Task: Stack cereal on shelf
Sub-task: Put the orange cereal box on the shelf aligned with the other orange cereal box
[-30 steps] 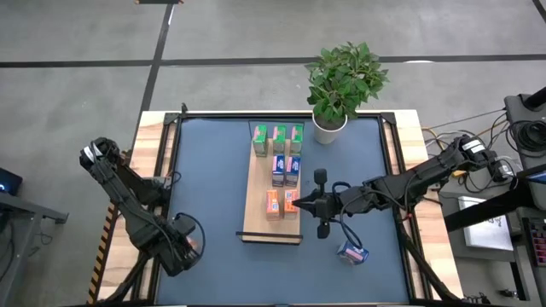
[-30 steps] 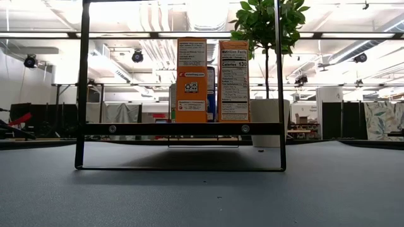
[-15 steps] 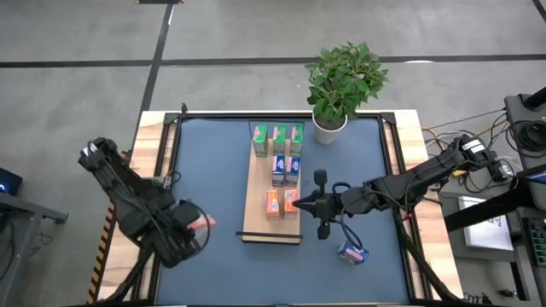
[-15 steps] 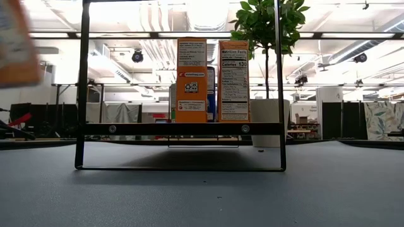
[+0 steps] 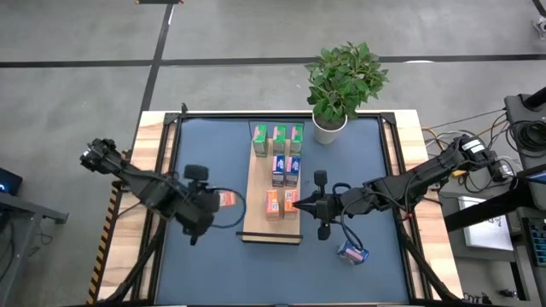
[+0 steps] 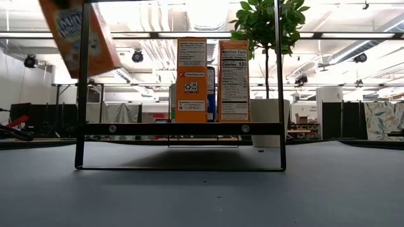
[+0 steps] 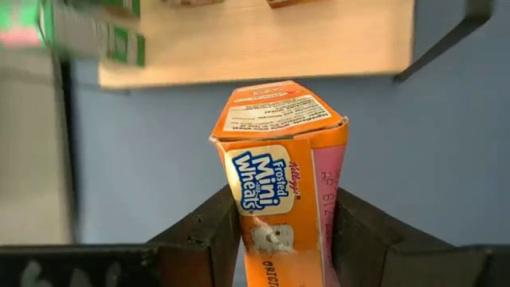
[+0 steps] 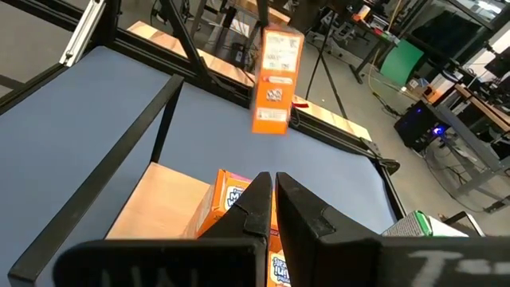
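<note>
Fingers of the left gripper (image 5: 220, 201) are clamped on an orange Frosted Mini Wheats box (image 7: 280, 179), one dark finger (image 7: 209, 231) pressed to each side of it. From overhead that box (image 5: 227, 199) hangs in the air over the blue table mat (image 5: 205, 153), just beside the shelf's left long edge and not yet over the wood. At table height it (image 6: 81, 34) shows tilted, high up and clear of the surface.

Over on the other side, the right gripper (image 5: 300, 205) sits with its fingers pressed together, holding nothing, at the shelf's right edge, close by the standing orange boxes. Its own camera looks past the closed fingertips (image 8: 271, 195) at an orange box (image 8: 229, 203) just beyond them, with the carried box (image 8: 275, 80) in the air farther off.

On the shelf (image 5: 256, 192), the long light-wood board, boxes stand in rows: green boxes (image 5: 278, 134) at the far end, blue-purple ones (image 5: 285, 167) in the middle, two orange ones (image 5: 281, 203) nearer the dark strip. One blue-purple box (image 5: 352, 252) lies on the mat, well apart, below the right arm. A potted plant (image 5: 341, 81) stands at the far edge.
</note>
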